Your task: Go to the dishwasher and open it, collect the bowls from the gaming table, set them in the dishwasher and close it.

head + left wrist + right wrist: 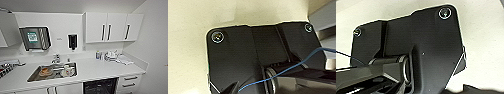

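Note:
The dishwasher (100,86) sits under the white counter (100,68), right of the sink. Its dark racked interior faces me at the lower edge of the head view. The bowls and the gaming table are out of view. In both wrist views the robot's dark plate hangs over a pale surface, and a thin blue cable (298,65) crosses the left one.
The steel sink (35,76) holds white cups (67,71) and a blurred orange item (45,71). Behind it stands a tap (56,59). Also here: wall dispensers (35,38), upper cabinets (112,27), drawers (130,82), and bottles and cloths (111,56) at the back right.

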`<state>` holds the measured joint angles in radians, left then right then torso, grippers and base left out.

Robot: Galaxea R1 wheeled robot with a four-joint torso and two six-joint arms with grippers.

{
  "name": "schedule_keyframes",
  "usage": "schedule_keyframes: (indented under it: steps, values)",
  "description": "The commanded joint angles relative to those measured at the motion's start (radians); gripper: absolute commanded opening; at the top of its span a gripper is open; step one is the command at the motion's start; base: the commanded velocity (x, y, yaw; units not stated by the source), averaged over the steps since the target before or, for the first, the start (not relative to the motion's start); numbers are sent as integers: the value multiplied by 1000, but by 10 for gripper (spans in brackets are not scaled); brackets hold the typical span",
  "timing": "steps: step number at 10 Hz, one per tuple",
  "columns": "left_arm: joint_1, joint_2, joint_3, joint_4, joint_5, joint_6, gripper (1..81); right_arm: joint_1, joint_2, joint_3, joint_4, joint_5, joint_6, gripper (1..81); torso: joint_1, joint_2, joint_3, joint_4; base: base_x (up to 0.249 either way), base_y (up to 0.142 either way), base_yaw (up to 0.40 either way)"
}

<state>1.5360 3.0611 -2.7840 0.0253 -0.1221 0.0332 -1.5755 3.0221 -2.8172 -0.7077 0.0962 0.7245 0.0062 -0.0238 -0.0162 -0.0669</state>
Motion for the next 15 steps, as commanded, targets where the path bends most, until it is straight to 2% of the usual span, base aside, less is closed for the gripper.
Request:
schedule_keyframes:
  steps: [1,6,7,8,9,11,12,13,15]
  values:
    - [-47,-8,-2,2,50,10,811,48,-6,-5,-3,-44,-5,811,0,0,0,0,0,0,0]
    - [-47,-17,-2,4,48,10,811,30,2,4,7,-44,-8,811,0,0,0,0,0,0,288]
    - [-49,-20,-2,4,48,10,811,16,5,1,29,-41,-11,811,0,0,0,0,0,0,358]
    - [-52,-22,-2,4,48,10,811,13,5,-2,78,-38,-48,811,0,0,0,0,0,0,360]
    - [-52,-24,-2,4,48,10,811,13,7,-4,170,-36,-143,811,0,0,0,0,0,0,361]
    - [-53,-25,-2,4,48,10,811,18,11,3,513,-41,-516,811,-1,0,0,0,0,0,361]
    - [-53,-24,-2,4,48,10,811,21,11,9,651,-41,-661,811,-1,0,0,0,0,0,362]
    - [-56,-24,0,4,48,10,811,22,2,12,680,-42,-689,811,-1,0,0,0,0,0,362]
    - [-56,-25,3,4,41,11,811,31,-13,53,649,-44,-721,811,-1,0,0,0,0,0,362]
